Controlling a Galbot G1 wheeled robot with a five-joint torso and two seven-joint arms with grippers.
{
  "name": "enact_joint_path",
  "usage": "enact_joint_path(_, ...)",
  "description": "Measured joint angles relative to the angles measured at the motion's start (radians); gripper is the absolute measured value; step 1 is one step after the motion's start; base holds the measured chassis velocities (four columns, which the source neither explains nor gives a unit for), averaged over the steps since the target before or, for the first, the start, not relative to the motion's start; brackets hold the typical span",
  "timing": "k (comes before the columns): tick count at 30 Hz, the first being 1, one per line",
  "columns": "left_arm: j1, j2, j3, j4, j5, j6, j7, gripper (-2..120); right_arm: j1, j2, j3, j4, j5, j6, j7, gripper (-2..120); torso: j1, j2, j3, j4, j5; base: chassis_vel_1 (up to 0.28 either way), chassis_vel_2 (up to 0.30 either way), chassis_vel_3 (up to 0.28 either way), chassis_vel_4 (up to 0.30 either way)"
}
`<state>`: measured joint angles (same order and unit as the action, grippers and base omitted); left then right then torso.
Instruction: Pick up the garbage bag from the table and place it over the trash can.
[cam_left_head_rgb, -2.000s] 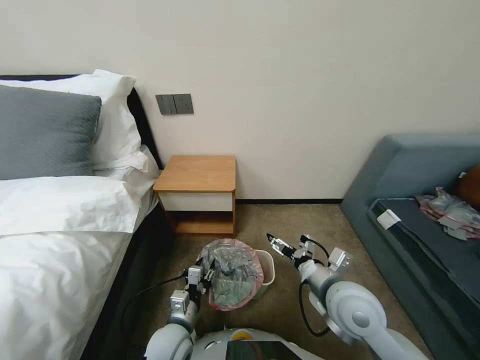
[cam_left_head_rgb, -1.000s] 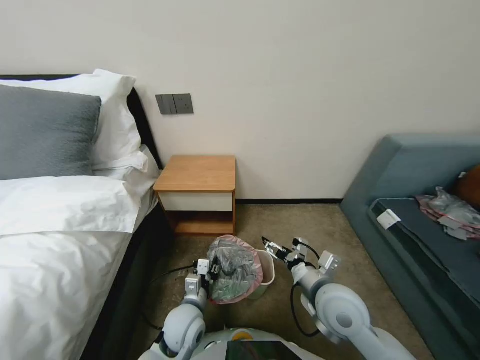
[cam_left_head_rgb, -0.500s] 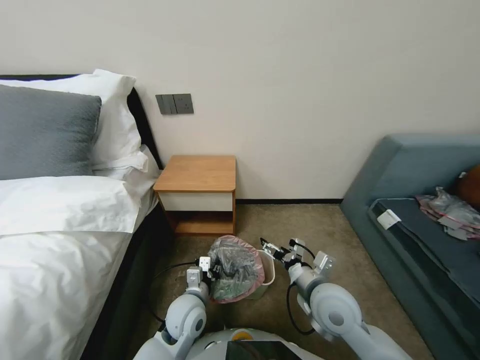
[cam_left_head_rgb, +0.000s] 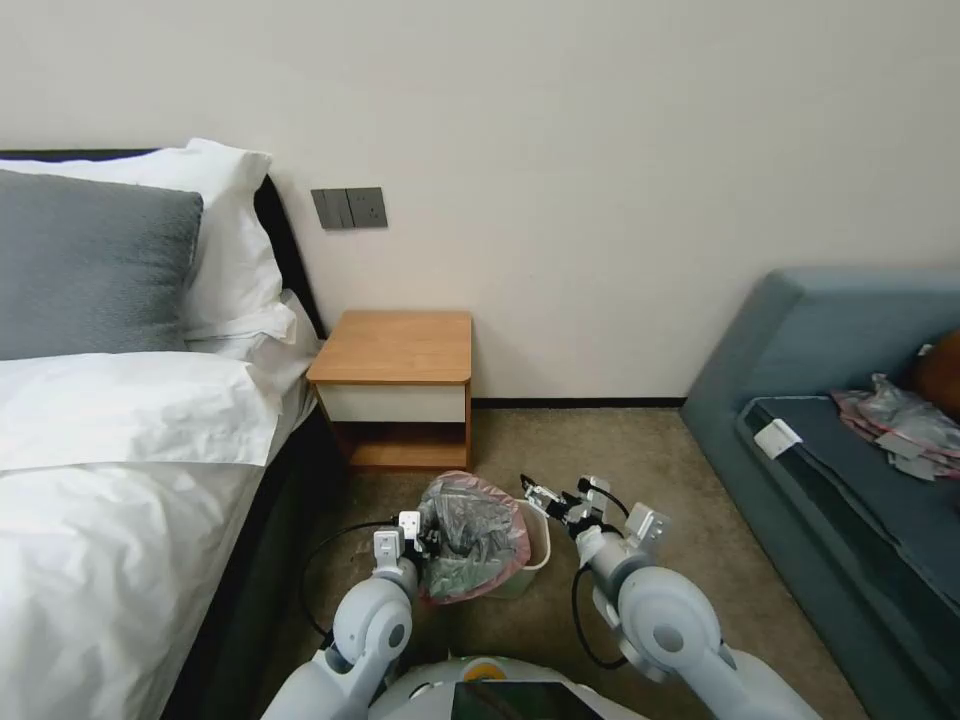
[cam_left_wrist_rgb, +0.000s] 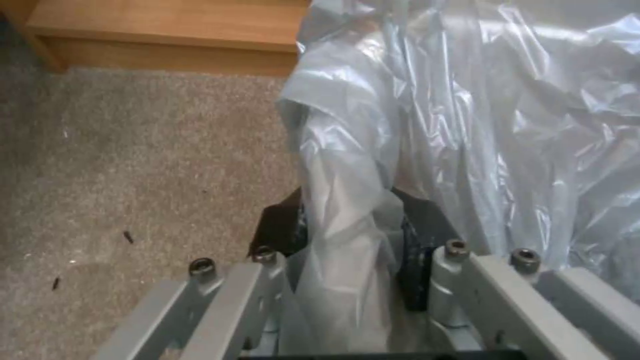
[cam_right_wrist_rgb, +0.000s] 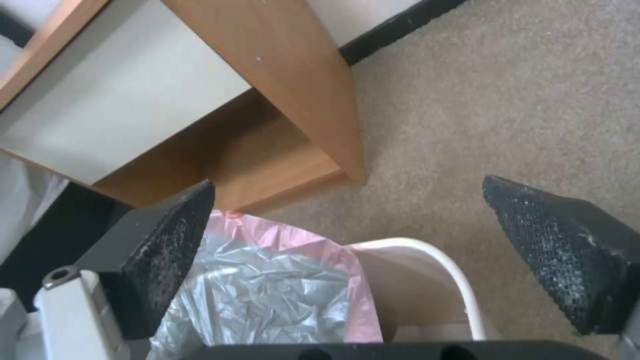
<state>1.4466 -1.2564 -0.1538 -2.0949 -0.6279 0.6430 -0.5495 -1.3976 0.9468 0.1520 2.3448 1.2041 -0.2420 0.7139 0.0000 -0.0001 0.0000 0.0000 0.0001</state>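
Head view: garbage bag (cam_left_head_rgb: 470, 535) off table (cam_left_head_rgb: 395, 348), clamped in left end effector (cam_left_head_rgb: 418, 543), half over trash can (cam_left_head_rgb: 528, 553); right end effector (cam_left_head_rgb: 535, 493) spread apart beside uncovered rim.

The trash can (cam_left_head_rgb: 532, 548) and table (cam_left_head_rgb: 395, 347) stand on carpet (cam_left_head_rgb: 640, 460).

A plain cream wall (cam_left_head_rgb: 620, 150) fills the upper half, with a dark switch plate (cam_left_head_rgb: 348, 208) at about 11 o'clock. The floor is brown-beige carpet (cam_left_head_rgb: 600, 440), with a black baseboard (cam_left_head_rgb: 575, 403) along the wall. At 9 o'clock stands a bed (cam_left_head_rgb: 110, 470) with white linen, a grey pillow (cam_left_head_rgb: 90, 265) and a white pillow (cam_left_head_rgb: 235, 235). At 3 o'clock is a grey-blue sofa (cam_left_head_rgb: 800, 340). The light is soft and even.
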Motion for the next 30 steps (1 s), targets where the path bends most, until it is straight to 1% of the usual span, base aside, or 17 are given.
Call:
enact_joint_path(4,0.003,-0.001,-0.002,0.003,-0.001,-0.002,-0.003,20,0.001,0.0,0.004,0.002,-0.003,0.001,-0.005,100,0.0,0.0,0.0,0.0,0.0001,0.0,0.0,0.0,0.0)
enact_joint_path(8,0.008,-0.007,0.001,0.007,0.001,-0.022,-0.01,5,0.0,-0.002,0.008,0.009,-0.015,0.003,-0.013,100,0.0,0.0,0.0,0.0,-0.0001,0.0,0.0,0.0,0.0)
enact_joint_path(10,0.01,-0.008,0.0,0.007,0.001,-0.029,-0.012,5,-0.001,-0.003,0.009,0.011,-0.021,0.004,-0.017,100,0.0,0.0,0.0,-0.0002,-0.0002,0.0,0.0,0.0,0.0)
enact_joint_path(12,0.026,-0.01,-0.007,0.009,0.001,-0.093,0.0,5,-0.001,-0.008,0.023,0.02,-0.034,0.004,-0.043,100,0.0,0.0,0.0,-0.0002,-0.0003,0.0,0.0,0.0,0.0)
enact_joint_path(13,0.026,-0.01,-0.007,0.009,0.001,-0.093,0.0,5,-0.001,-0.008,0.023,0.02,-0.034,0.004,-0.043,100,0.0,0.0,0.0,-0.0002,-0.0003,0.0,0.0,0.0,0.0)
enact_joint_path(14,0.034,-0.011,-0.011,0.012,0.007,-0.128,0.014,5,0.0,-0.011,0.029,0.023,-0.038,0.004,-0.057,100,0.0,0.0,0.0,-0.0003,-0.0005,0.0,0.0,0.0,0.0)
enact_joint_path(15,0.048,-0.012,-0.022,0.019,0.035,-0.203,0.049,5,0.004,-0.015,0.039,0.027,-0.045,0.002,-0.09,100,0.0,0.0,0.0,-0.0003,-0.0006,0.0,0.0,0.0,0.0)
enact_joint_path(16,0.052,-0.013,-0.027,0.022,0.046,-0.225,0.061,5,0.006,-0.017,0.042,0.028,-0.046,0.002,-0.101,100,0.0,0.0,0.0,-0.0003,-0.0006,0.0,0.0,0.0,0.0)
enact_joint_path(17,0.072,-0.015,-0.05,0.03,0.096,-0.309,0.107,5,0.018,-0.024,0.049,0.029,-0.047,-0.005,-0.142,100,0.0,0.0,0.0,-0.0002,-0.0001,0.0,0.0,0.0,0.0)
enact_joint_path(18,0.072,-0.015,-0.05,0.03,0.096,-0.309,0.107,5,0.018,-0.024,0.049,0.029,-0.047,-0.005,-0.142,100,0.0,0.0,0.0,-0.0002,-0.0001,0.0,0.0,0.0,0.0)
enact_joint_path(21,0.1,-0.017,-0.086,0.034,0.144,-0.415,0.163,5,0.062,-0.054,0.049,0.032,-0.059,-0.026,-0.212,100,0.0,0.0,0.0,0.0002,-0.0002,0.0,0.0,0.0,0.0)
enact_joint_path(23,0.106,-0.017,-0.096,0.032,0.152,-0.436,0.175,5,0.071,-0.064,0.049,0.032,-0.068,-0.032,-0.235,100,0.0,0.0,0.0,0.0002,-0.0003,0.0,0.0,0.0,0.0)
enact_joint_path(24,0.111,-0.017,-0.106,0.028,0.161,-0.454,0.186,4,0.077,-0.075,0.049,0.034,-0.079,-0.039,-0.261,100,0.0,0.0,0.0,0.0001,-0.0001,0.0,0.0,0.0,0.0)
enact_joint_path(26,0.133,-0.019,-0.135,0.017,0.196,-0.522,0.226,4,0.088,-0.124,0.054,0.039,-0.139,-0.068,-0.386,100,0.0,0.0,0.0,0.0001,-0.0001,0.0,0.0,0.0,0.0)
enact_joint_path(27,0.133,-0.019,-0.135,0.017,0.196,-0.522,0.226,4,0.088,-0.124,0.054,0.039,-0.139,-0.068,-0.386,100,0.0,0.0,0.0,0.0001,-0.0001,0.0,0.0,0.0,0.0)
enact_joint_path(29,0.146,-0.022,-0.15,0.013,0.226,-0.571,0.242,4,0.091,-0.155,0.056,0.044,-0.185,-0.09,-0.482,100,0.0,0.0,0.0,-0.0002,-0.0002,0.0,0.0,0.0,0.0)
enact_joint_path(30,0.146,-0.022,-0.15,0.013,0.226,-0.571,0.242,4,0.091,-0.155,0.056,0.044,-0.185,-0.09,-0.482,100,0.0,0.0,0.0,-0.0002,-0.0002,0.0,0.0,0.0,0.0)
